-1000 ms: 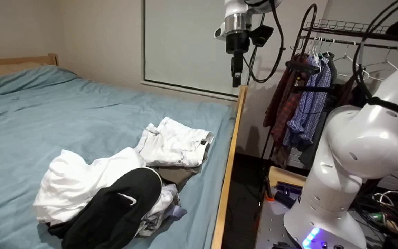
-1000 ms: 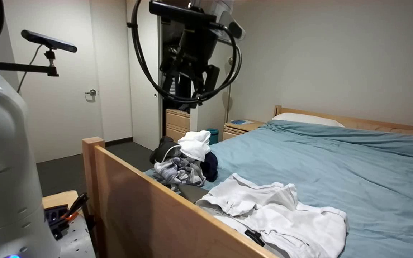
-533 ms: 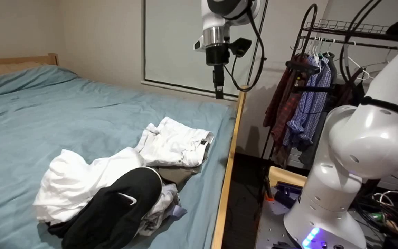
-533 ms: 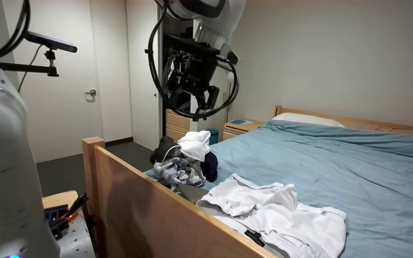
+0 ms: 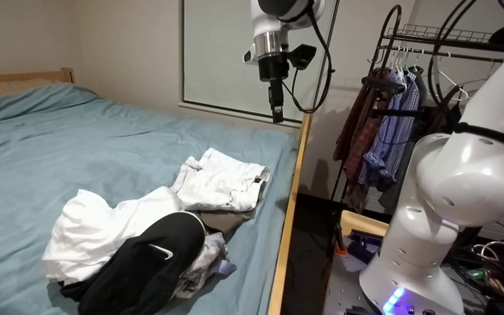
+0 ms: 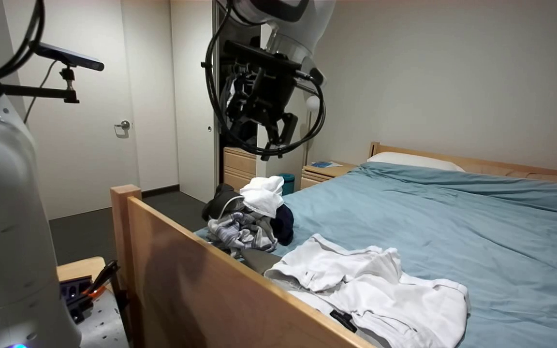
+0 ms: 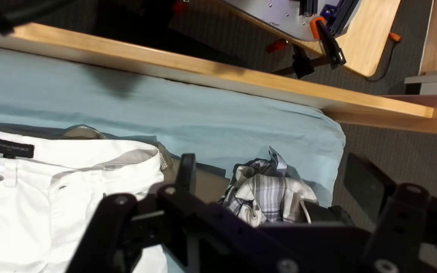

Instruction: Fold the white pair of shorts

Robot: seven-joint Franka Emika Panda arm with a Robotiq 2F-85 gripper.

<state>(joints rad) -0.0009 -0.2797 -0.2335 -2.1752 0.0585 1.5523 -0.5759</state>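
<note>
Black fingers, spread and empty, hang high and well apart from the white cotton shorts, probably to choose a grip. These lie over a grey-brown garment, waistband toward the pale wooden footboard, perhaps for reach. In an exterior view a rumpled black-and-white clothes heap sits near left on the blue cotton duvet, a dark metal rack far right.

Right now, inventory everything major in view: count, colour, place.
bed: 1, blue, adjoining footboard
footboard: 1, tan, bed's end
shorts: 1, white, on bed
dark cloth: 1, grey-brown, partly under shorts
bundled cloth: 1, white, on pile
swoosh item: 1, black, on pile
plaid cloth: 1, grey-white, in pile
pillow: 1, white, bed's head
nightstand: 1, tan, beside bed
hanging clothes: several, multicoloured, on rack
arm: 1, white, based beside bed
gripper: 1, black, above bed
</note>
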